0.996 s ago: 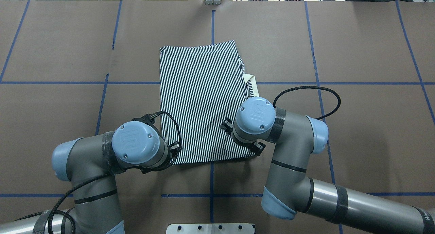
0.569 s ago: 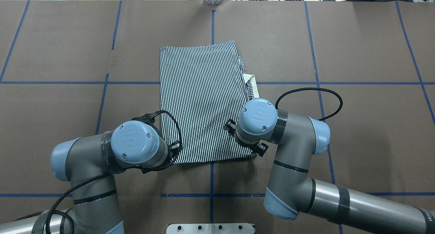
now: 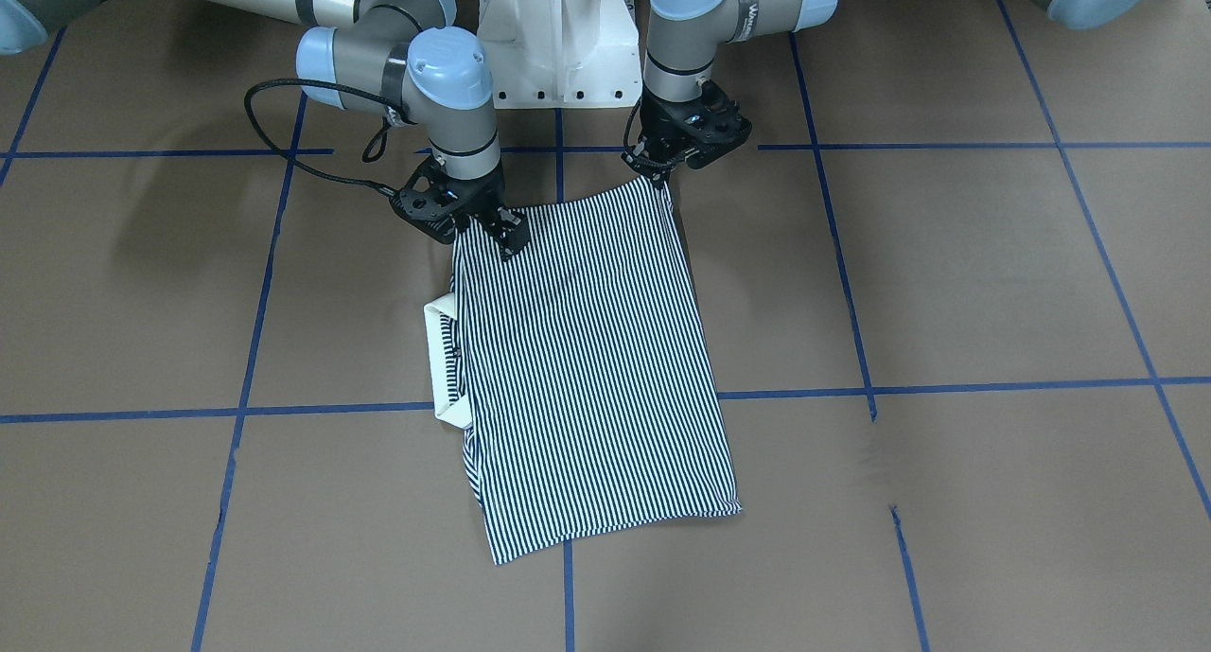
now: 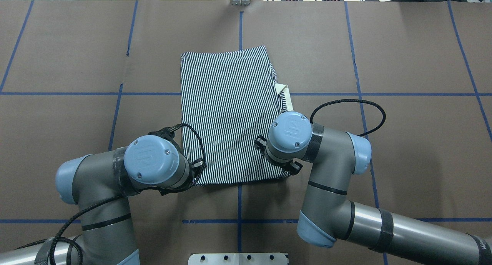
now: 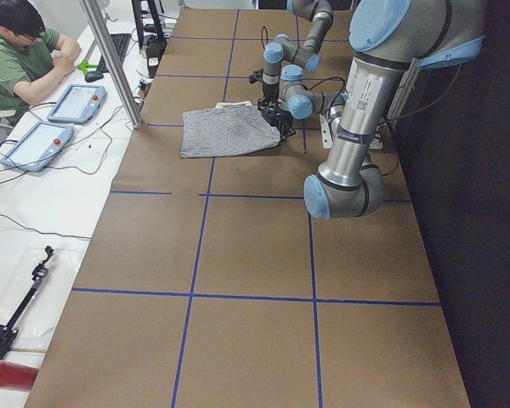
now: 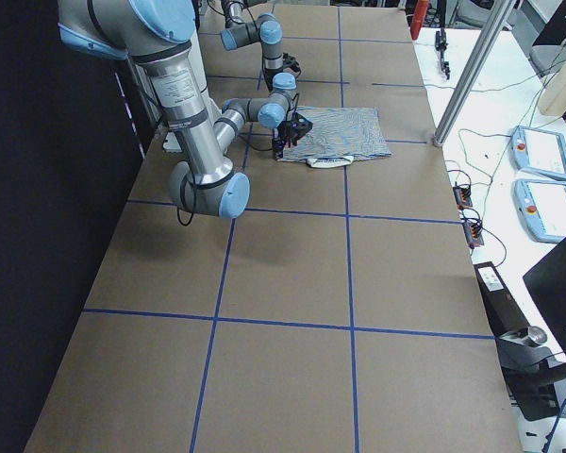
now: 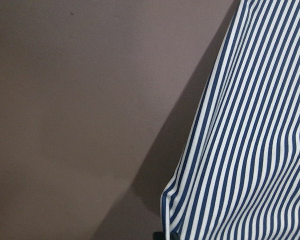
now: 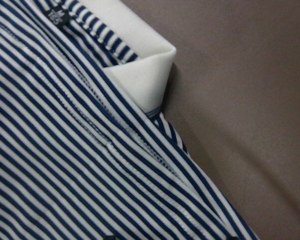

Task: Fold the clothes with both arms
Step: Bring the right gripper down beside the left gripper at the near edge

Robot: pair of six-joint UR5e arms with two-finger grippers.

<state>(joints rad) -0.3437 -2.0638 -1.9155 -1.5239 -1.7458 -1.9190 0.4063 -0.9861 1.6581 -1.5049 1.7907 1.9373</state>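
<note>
The clothes are one navy-and-white striped shirt folded into a long rectangle, flat in the middle of the table. Its cream collar sticks out of one long side and shows close up in the right wrist view. My left gripper is shut on the shirt's near corner, which rises a little off the table. My right gripper is closing on the other near corner. In the overhead view both wrists hide the fingers.
The white pedestal base stands just behind the grippers. Blue tape lines cross the brown table. A seated person and two pendants are at a side bench beyond the far edge, next to a metal post.
The right wrist has come down slightly toward the shirt. The shirt's near edge has hardly shifted, and the rest of it lies as before.
</note>
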